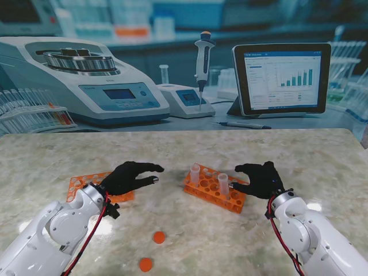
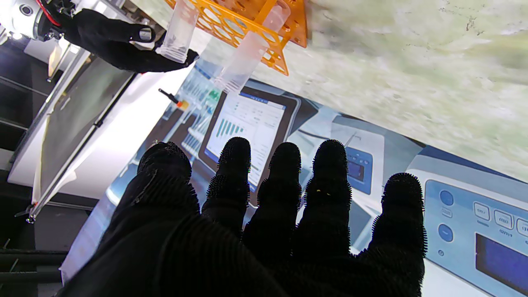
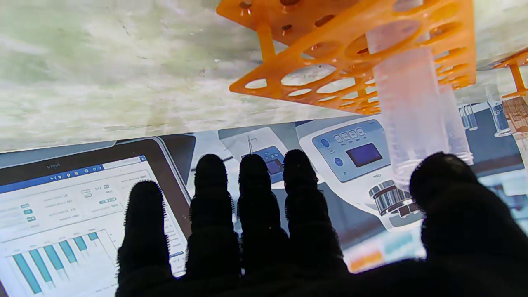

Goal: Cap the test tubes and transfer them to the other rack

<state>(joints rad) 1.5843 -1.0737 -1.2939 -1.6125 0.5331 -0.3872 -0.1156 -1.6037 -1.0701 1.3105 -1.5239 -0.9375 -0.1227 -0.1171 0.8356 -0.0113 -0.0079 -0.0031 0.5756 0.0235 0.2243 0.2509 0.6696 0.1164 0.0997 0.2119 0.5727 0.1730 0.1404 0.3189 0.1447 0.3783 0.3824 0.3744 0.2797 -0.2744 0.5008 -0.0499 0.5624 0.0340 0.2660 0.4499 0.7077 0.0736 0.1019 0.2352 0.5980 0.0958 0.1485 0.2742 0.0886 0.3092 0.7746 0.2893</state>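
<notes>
Stand view: two uncapped test tubes (image 1: 195, 173) upright in orange rack (image 1: 214, 190), just beside right hand (image 1: 260, 179) fingers, spread, empty. Left hand (image 1: 131, 177) spread over second rack (image 1: 86, 184). Two orange caps (image 1: 158, 237) nearer me on surface. Step: capping unstarted; next, grasp nearer tube with right hand.

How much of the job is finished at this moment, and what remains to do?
Nothing looks done. Both test tubes stand uncapped in the right rack; the two orange caps lie on the table nearer to me. The left hand and right hand hold nothing. Capping and moving tubes to the left rack remain.
</notes>
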